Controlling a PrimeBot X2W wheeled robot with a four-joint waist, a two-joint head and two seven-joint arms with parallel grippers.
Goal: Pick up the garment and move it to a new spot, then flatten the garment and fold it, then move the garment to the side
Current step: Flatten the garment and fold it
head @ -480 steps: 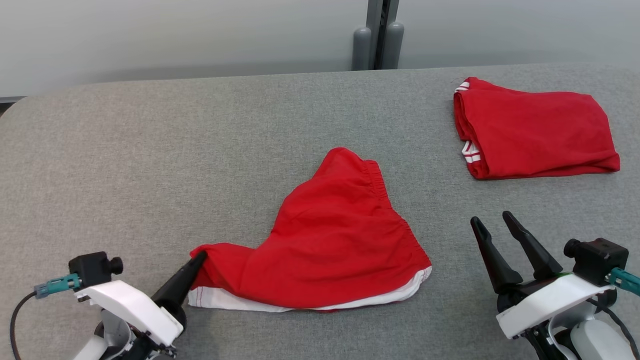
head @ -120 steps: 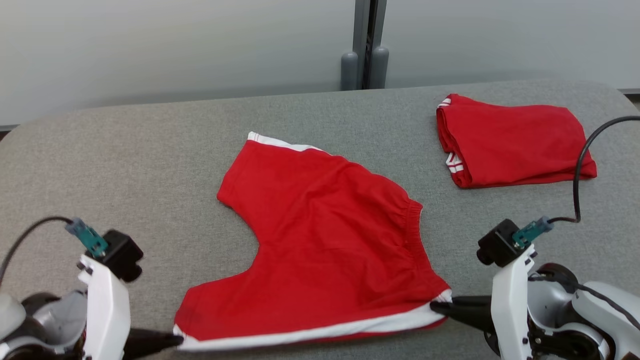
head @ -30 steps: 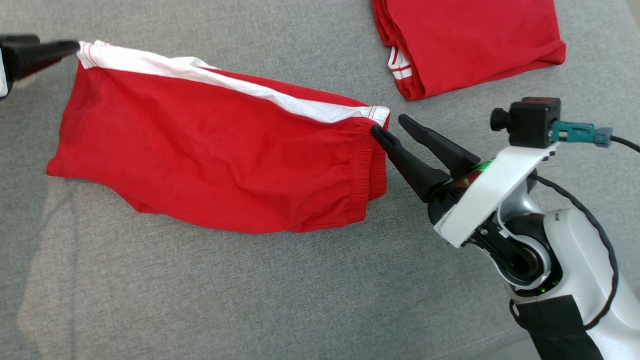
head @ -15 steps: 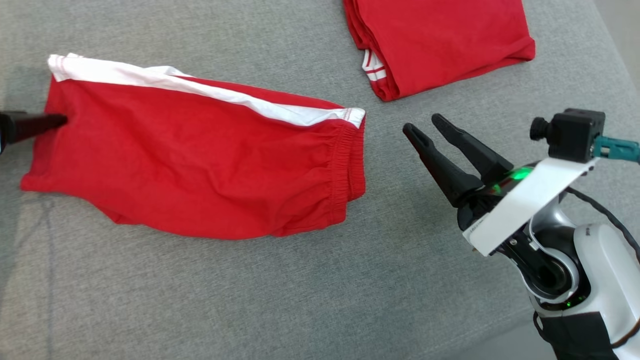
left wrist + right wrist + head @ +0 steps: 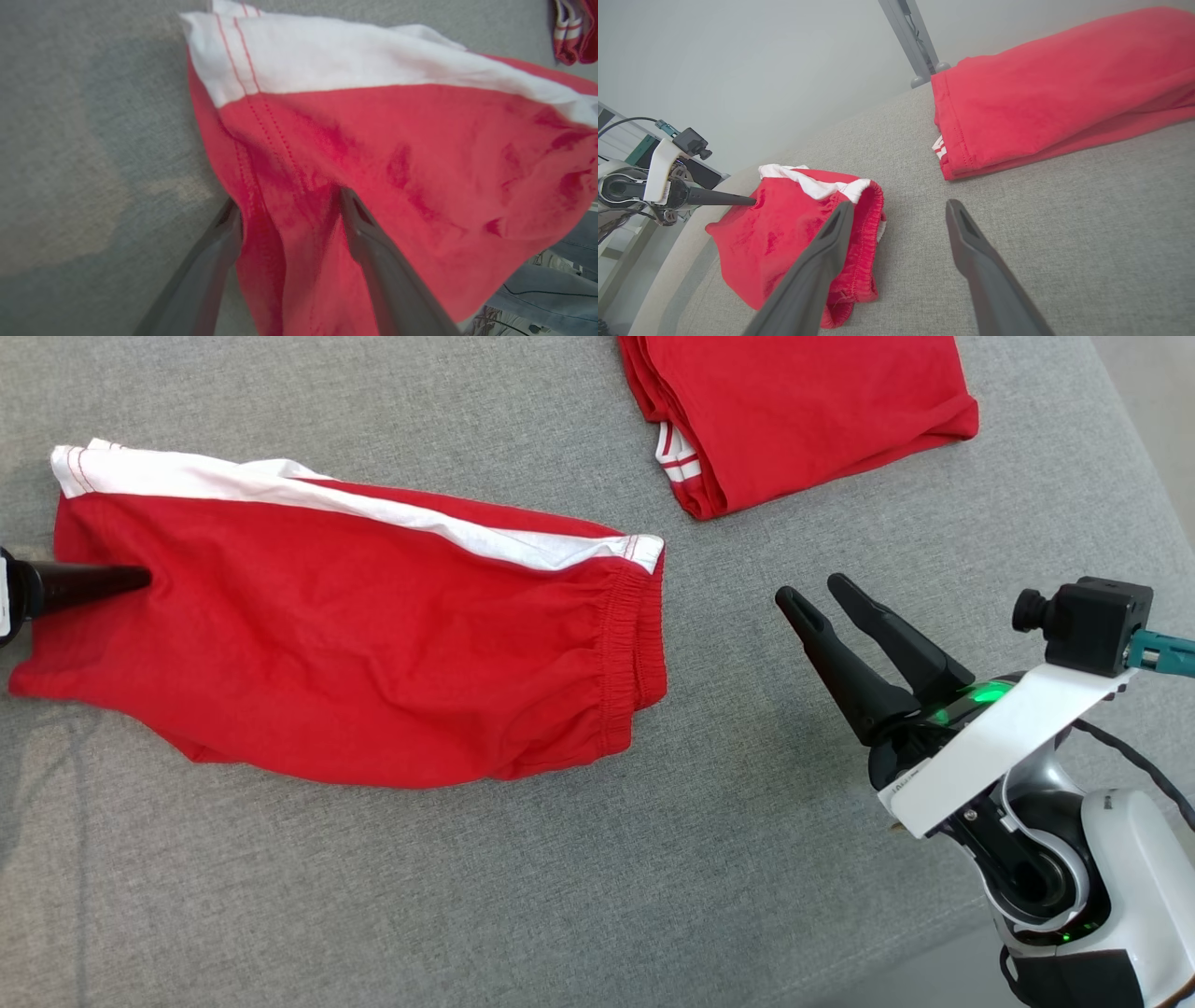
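Shorts (image 5: 373, 644), red with a white band, lie folded on the grey table (image 5: 560, 896), left of centre in the head view. The left gripper (image 5: 140, 581) reaches over their left end. The right gripper (image 5: 810, 588) stands spread and empty, well apart to their right. A folded garment (image 5: 803, 401) lies beyond.

Left wrist view: fingers (image 5: 373, 252) spread, straddling the hem.

Right wrist view: fingers (image 5: 980, 270) spread above the table.
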